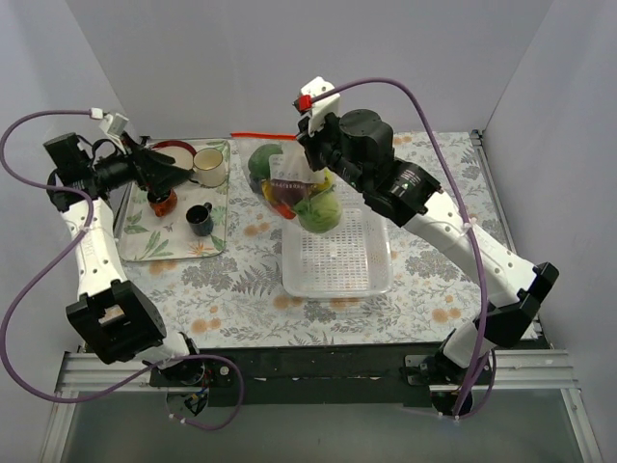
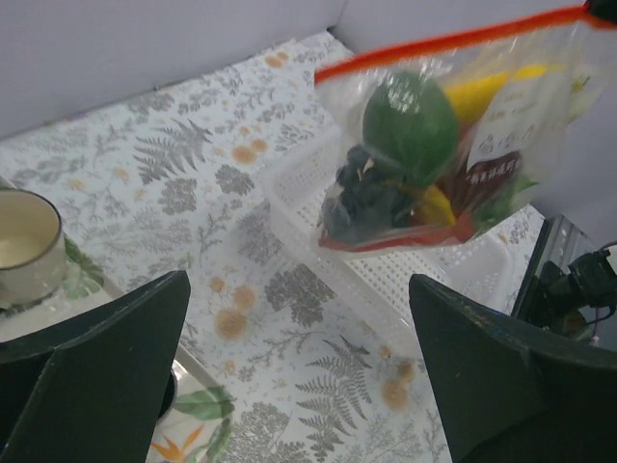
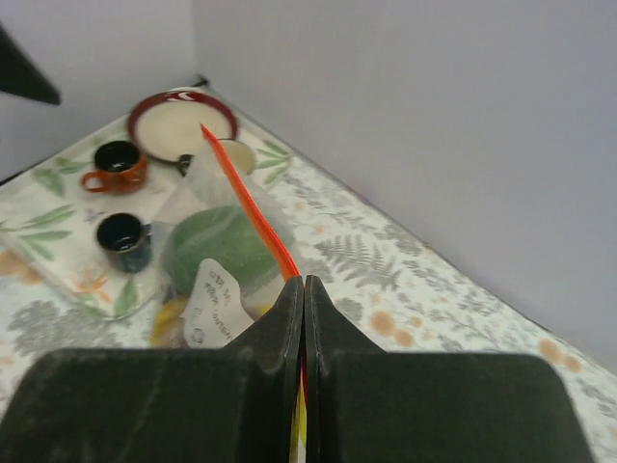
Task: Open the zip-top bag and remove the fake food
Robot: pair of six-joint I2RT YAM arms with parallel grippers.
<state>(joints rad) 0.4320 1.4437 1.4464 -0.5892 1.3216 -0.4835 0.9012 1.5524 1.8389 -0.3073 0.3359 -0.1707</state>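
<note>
The zip-top bag (image 1: 289,188) hangs in the air above the far end of the white basket (image 1: 337,265), its orange-red zip strip (image 1: 258,135) stretched level. My right gripper (image 3: 305,282) is shut on that strip (image 3: 246,198) at its right end. Fake food fills the bag: a green round one (image 2: 410,125), dark grapes (image 2: 362,198), yellow pieces and a pale green cabbage-like one (image 1: 320,212). My left gripper (image 2: 299,289) is open and holds nothing. It hovers over the tray at the left (image 1: 178,174), apart from the bag (image 2: 434,145).
A leaf-printed tray (image 1: 178,246) at the left holds a red-rimmed plate (image 1: 174,149), a cream cup (image 1: 208,166), an orange cup (image 1: 161,201) and a dark cup (image 1: 200,220). Grey walls close in the back and both sides.
</note>
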